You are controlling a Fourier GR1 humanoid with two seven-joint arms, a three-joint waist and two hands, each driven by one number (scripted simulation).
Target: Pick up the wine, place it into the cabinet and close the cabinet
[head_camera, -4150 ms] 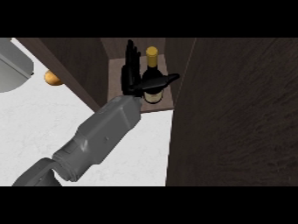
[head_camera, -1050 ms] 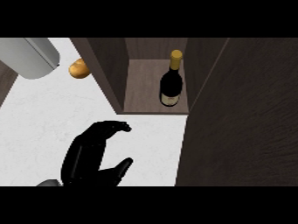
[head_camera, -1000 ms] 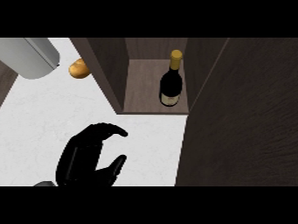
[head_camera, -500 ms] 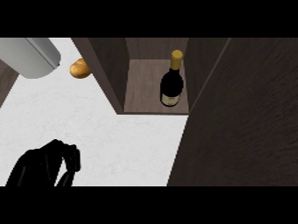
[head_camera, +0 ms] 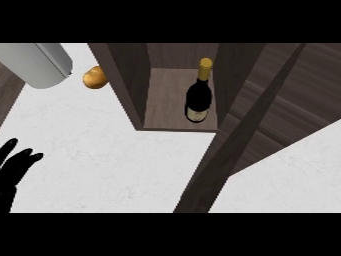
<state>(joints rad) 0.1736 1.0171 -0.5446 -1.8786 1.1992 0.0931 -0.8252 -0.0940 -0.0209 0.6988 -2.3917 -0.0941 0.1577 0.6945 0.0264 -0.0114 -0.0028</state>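
Head view, looking steeply down on a white marbled counter. A wine bottle, dark glass with a gold-foiled neck and a pale label near its base, stands upright on the floor of an open dark-wood cabinet, toward the right side of the compartment and close to its right wall. The cabinet door is open and swung outward, running diagonally from the upper right down toward the lower centre of the view. At the lower left edge a black hand, apparently the left, shows with fingers straight and slightly spread, holding nothing and well apart from the bottle. Left of the cabinet, an orange-brown rounded object lies on the counter just beside a grey cylindrical object at the upper left.
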